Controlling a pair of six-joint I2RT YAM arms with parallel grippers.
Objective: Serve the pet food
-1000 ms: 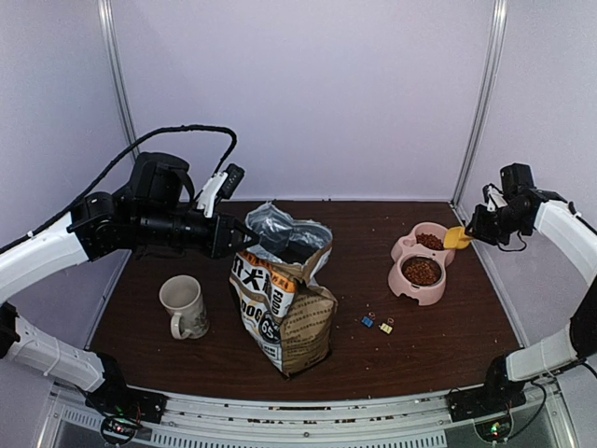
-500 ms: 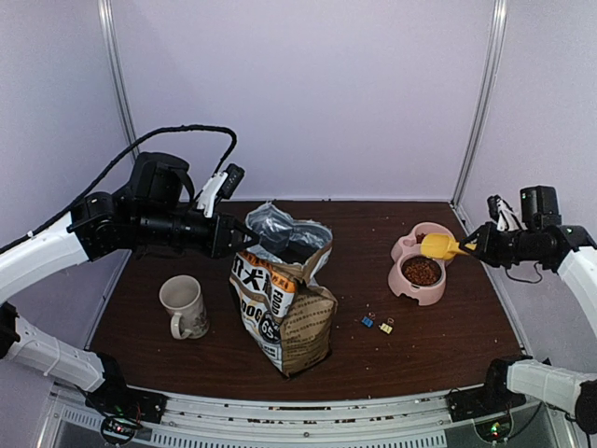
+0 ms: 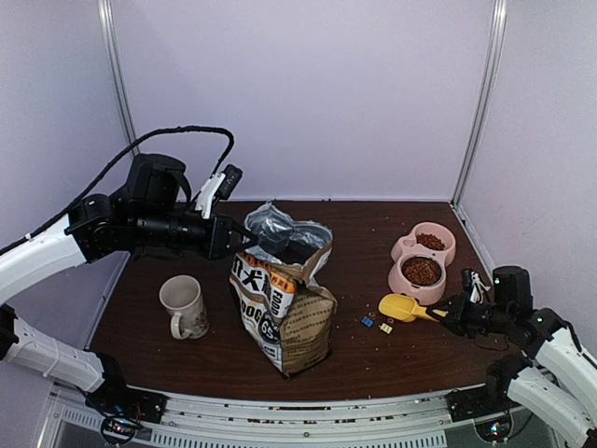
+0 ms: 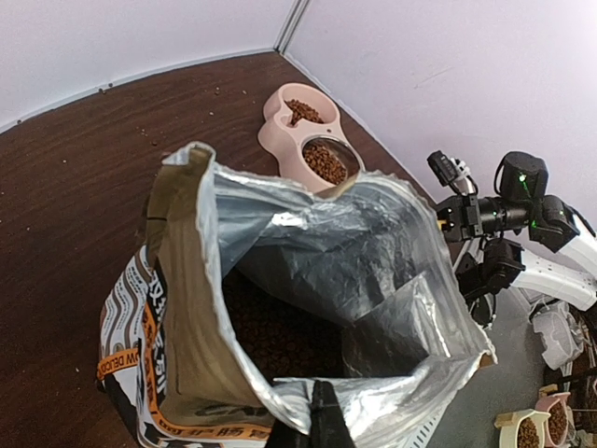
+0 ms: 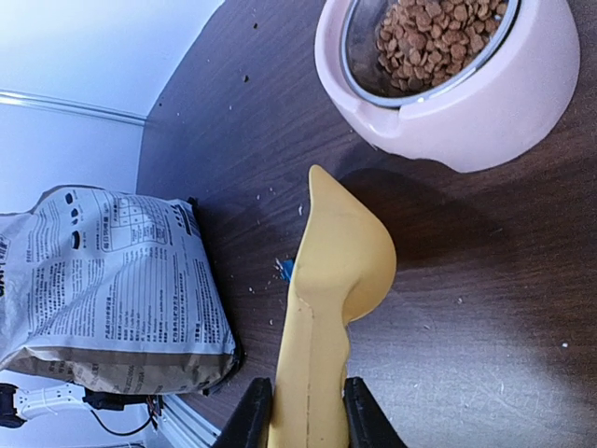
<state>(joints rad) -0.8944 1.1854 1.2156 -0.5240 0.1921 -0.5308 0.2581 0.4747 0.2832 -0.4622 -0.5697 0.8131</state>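
- Top external, nearest: clips (image 3: 375,323) lie on the table (image 3: 187,364), just left of a yellow scoop (image 3: 401,307).
- Right gripper (image 3: 448,313) sits low, its fingers (image 5: 250,415) pinching the scoop's handle.
- Bag (image 3: 284,313) stands open mid-table, with a mug (image 3: 184,306) to its left.
- Left gripper (image 3: 244,239): fingers pressed together on the bag's rim.
- Farthest: kibble (image 3: 422,272) fills both wells of the pink bowl (image 3: 410,289). We see more kibble inside the bag.
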